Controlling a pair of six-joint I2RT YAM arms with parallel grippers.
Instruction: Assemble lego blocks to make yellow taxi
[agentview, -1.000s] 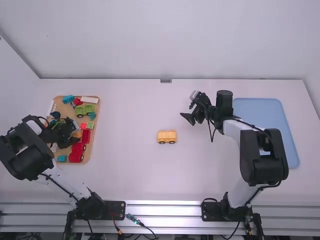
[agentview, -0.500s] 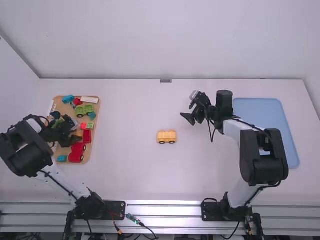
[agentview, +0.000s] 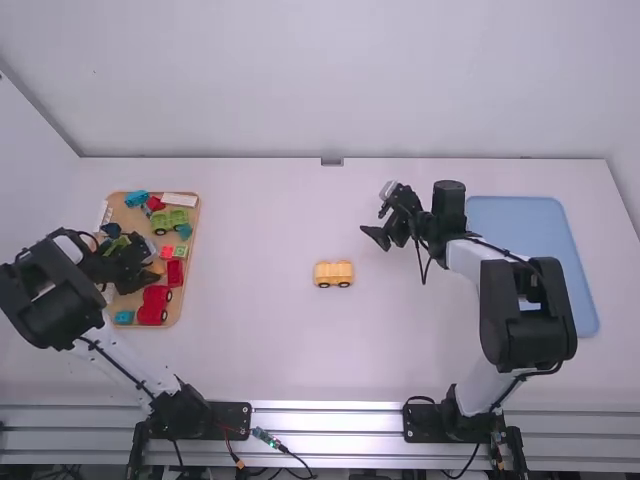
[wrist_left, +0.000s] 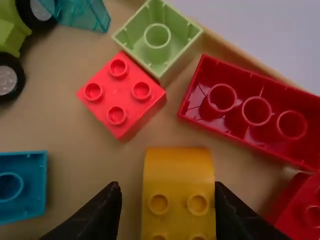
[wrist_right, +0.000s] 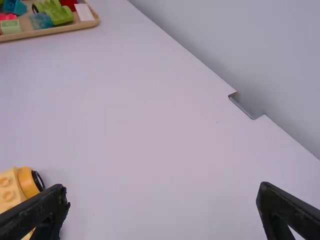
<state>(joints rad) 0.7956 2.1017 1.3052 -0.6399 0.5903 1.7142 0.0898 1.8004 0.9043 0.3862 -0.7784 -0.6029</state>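
Note:
In the high view my left gripper (agentview: 146, 273) is low over the wooden tray (agentview: 178, 312), by a yellow block (agentview: 156, 267). The left wrist view has this yellow block (wrist_left: 178, 175), round-topped with studs, between the parted fingers of my left gripper (wrist_left: 167, 192); one finger is right against its side, and a gap separates the other from it. The yellow wheeled base (agentview: 333, 274) stands mid-table. Beyond it and to its right, my right gripper (agentview: 379, 238) hangs open with nothing held. Part of the wheeled base (wrist_right: 12, 192) shows beside one finger of my right gripper (wrist_right: 162, 190).
Around the yellow block lie a red square brick (wrist_left: 120, 95), a hollow red brick (wrist_left: 250, 110), a light green brick (wrist_left: 157, 40) and a teal brick (wrist_left: 22, 187). A green wheeled piece (agentview: 170, 221) is farther back in the tray. A blue tray (agentview: 580, 270) lies at the right.
My left gripper and forearm have shifted slightly left over the tray, and more of the yellow block shows. The right arm and the wheeled base have kept their places.

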